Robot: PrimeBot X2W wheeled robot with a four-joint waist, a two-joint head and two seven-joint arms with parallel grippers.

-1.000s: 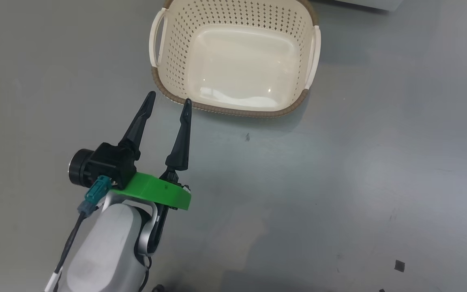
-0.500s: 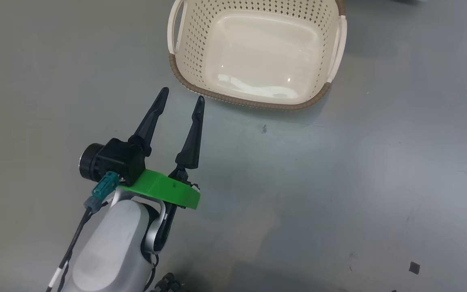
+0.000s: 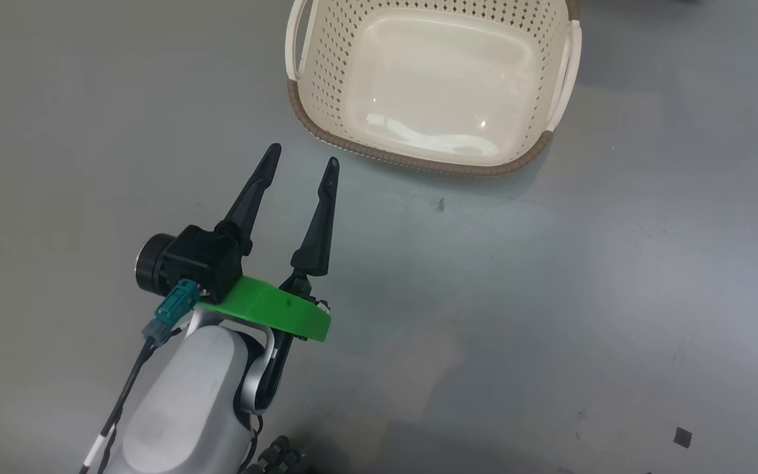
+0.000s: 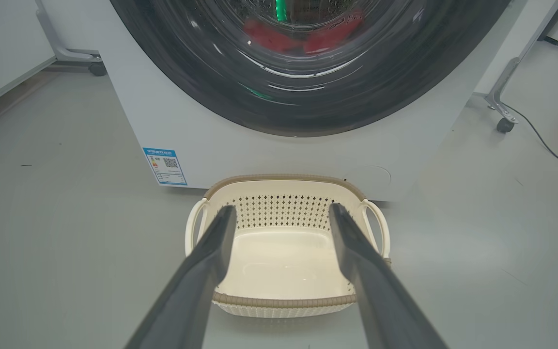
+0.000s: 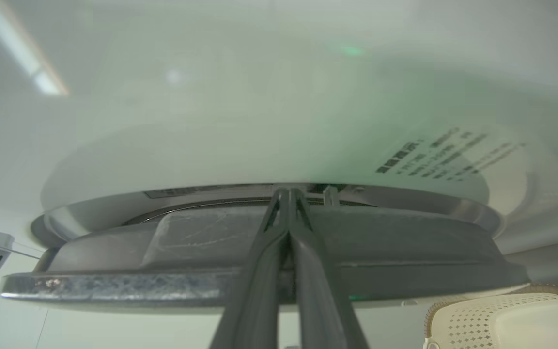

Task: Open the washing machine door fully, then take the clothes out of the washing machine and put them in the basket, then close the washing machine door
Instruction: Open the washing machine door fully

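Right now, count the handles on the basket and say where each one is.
2. In the head view, the left handle is on the basket's left side, and the right handle is on the opposite side. None seems hidden.

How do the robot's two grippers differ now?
The left gripper is open, fingers spread; the right gripper is shut, fingers together. The left gripper hangs above the floor before the basket; the right gripper's tips are at the washing machine door. Both have two long dark fingers.
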